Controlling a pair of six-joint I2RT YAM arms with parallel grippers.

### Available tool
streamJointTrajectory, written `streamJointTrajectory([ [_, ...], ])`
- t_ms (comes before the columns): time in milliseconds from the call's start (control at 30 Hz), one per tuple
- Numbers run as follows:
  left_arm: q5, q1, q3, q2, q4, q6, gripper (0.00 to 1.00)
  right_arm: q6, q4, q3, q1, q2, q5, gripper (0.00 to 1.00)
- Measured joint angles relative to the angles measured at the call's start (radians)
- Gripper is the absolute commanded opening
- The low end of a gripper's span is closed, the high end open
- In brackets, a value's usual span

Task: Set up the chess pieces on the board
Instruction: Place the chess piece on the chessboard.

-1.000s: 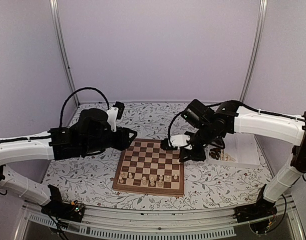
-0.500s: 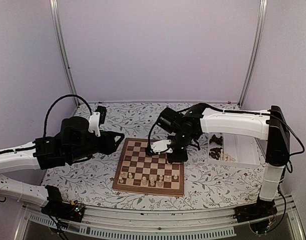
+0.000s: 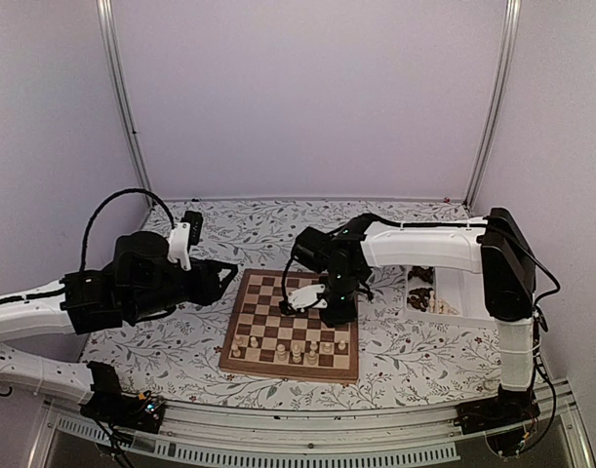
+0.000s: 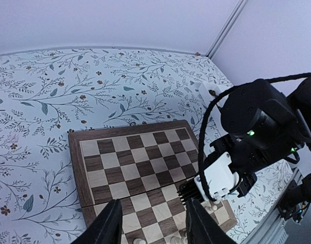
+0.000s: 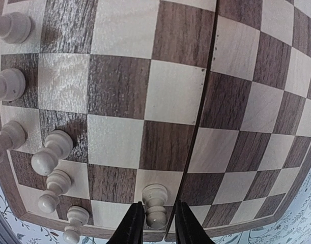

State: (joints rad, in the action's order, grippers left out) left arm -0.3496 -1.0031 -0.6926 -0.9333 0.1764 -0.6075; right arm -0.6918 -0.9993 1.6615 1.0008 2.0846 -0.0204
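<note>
The board (image 3: 278, 303) lies in the middle of the table, with several pale cream chess pieces (image 3: 296, 348) on its two nearest rows. My right gripper (image 3: 338, 314) points down at the board's right side. In the right wrist view a cream pawn (image 5: 156, 201) stands on a square near the board's edge (image 5: 119, 86). The right gripper (image 5: 156, 223) straddles it, open, with a gap beside the pawn. More cream pieces (image 5: 52, 152) stand to its left. My left gripper (image 4: 154, 223) hovers open and empty above the cloth just left of the board.
A white tray (image 3: 470, 294) at the right holds dark and cream pieces (image 3: 424, 291). The flower-patterned tablecloth (image 3: 171, 346) surrounds the board. Booth walls and metal posts (image 3: 122, 107) close off the back and sides.
My right arm shifted a little left over the board and came down; its jaws have parted around the cream pawn. My left arm drew back to the left.
</note>
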Motion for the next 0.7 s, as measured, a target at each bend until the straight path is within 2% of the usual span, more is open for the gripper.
streamJointTrajectory([
  [267,0.015,0.000,-0.016,-0.047,0.017,0.014,0.45,0.002,-0.004,-0.006,-0.007,-0.015,0.006,0.34],
  [400,0.058,0.000,-0.087,-0.156,0.038,0.053,0.45,0.011,0.003,-0.064,-0.055,-0.126,0.066,0.35],
  [567,0.161,0.001,-0.248,-0.372,0.064,0.143,0.46,0.039,0.109,-0.243,-0.260,-0.404,0.245,0.35],
  [700,0.254,0.000,-0.395,-0.574,0.109,0.224,0.46,0.078,0.229,-0.471,-0.464,-0.624,0.419,0.35],
])
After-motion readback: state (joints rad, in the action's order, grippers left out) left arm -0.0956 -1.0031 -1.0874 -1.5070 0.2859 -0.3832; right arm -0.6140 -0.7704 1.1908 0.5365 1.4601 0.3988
